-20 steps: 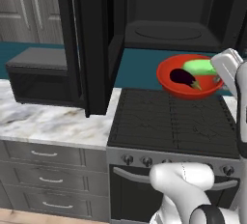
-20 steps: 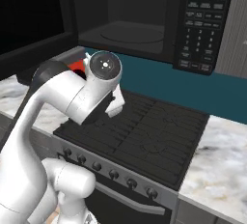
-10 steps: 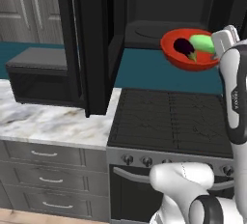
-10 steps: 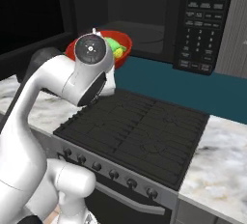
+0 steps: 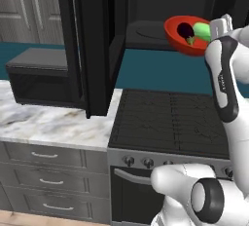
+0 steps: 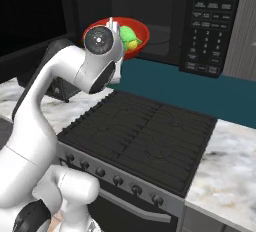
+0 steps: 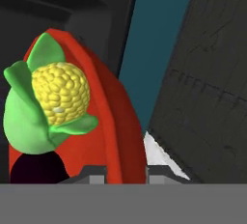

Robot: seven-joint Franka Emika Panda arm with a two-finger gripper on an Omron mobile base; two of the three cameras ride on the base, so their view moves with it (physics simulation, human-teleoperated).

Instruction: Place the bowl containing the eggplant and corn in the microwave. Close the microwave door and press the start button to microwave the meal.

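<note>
Since a second ago you have lifted the red bowl [image 5: 187,35] from just above the stovetop [image 5: 172,122] to the height of the microwave's [image 5: 160,6] open cavity, and it now hangs in the air just in front of the opening, not yet on the round turntable [image 5: 146,29]. Your fingers [image 7: 125,172] are clamped on the bowl's near rim, one tip either side of the red wall in the hand view, so the whole load hangs from that one edge. That is why the bowl sits tilted: the eggplant [image 5: 185,30] and the corn [image 7: 55,100] lie against each other inside it, and I judge that a steeper tilt could roll them out.

The microwave door [image 5: 90,45] stands swung wide to the left, leaving the way in free; it is also what you must close afterwards. The keypad panel [image 6: 204,26] sits to the right of the cavity, with a red display above it, but its digits and the button labels are too small and blurred to read. No brand name is legible anywhere. The small dark toaster oven [image 5: 41,76] rests on the marble surface [image 5: 48,122], well clear of your path.
</note>
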